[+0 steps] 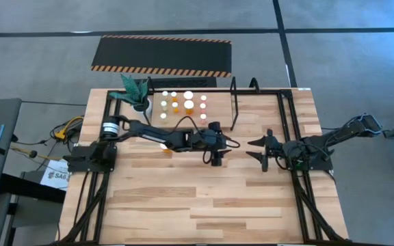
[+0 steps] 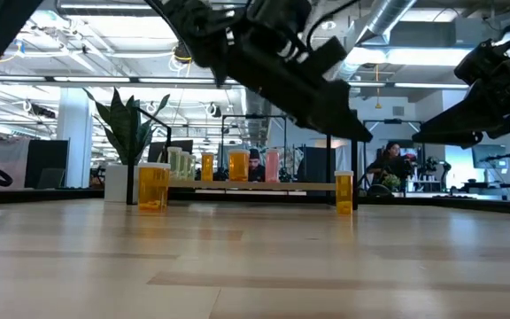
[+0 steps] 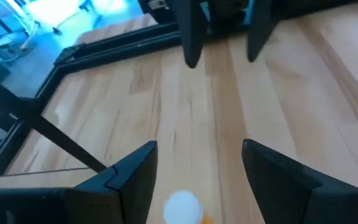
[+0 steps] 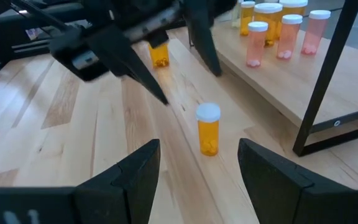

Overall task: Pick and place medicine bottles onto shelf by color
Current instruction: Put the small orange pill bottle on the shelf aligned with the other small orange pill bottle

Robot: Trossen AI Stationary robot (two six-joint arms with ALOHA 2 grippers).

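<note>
A small orange bottle with a white cap (image 4: 208,129) stands upright on the table between the two arms; it also shows in the low view (image 2: 343,192) and the left wrist view (image 3: 182,206). My left gripper (image 1: 215,157) hangs open just above it and touches nothing. My right gripper (image 1: 264,152) is open and empty, a little toward the table's right, facing the bottle. A larger orange bottle (image 1: 164,147) stands on the table beside the left arm. Several orange, yellow and pink bottles (image 1: 189,104) stand on the wooden shelf (image 1: 219,107) at the table's far side.
A green plant in a white pot (image 1: 135,92) stands at the shelf's left end. The shelf's black hoop upright (image 1: 234,102) rises at its right end. A black hazard-striped mat (image 1: 163,55) lies on the floor beyond the table. The near half of the table is bare wood.
</note>
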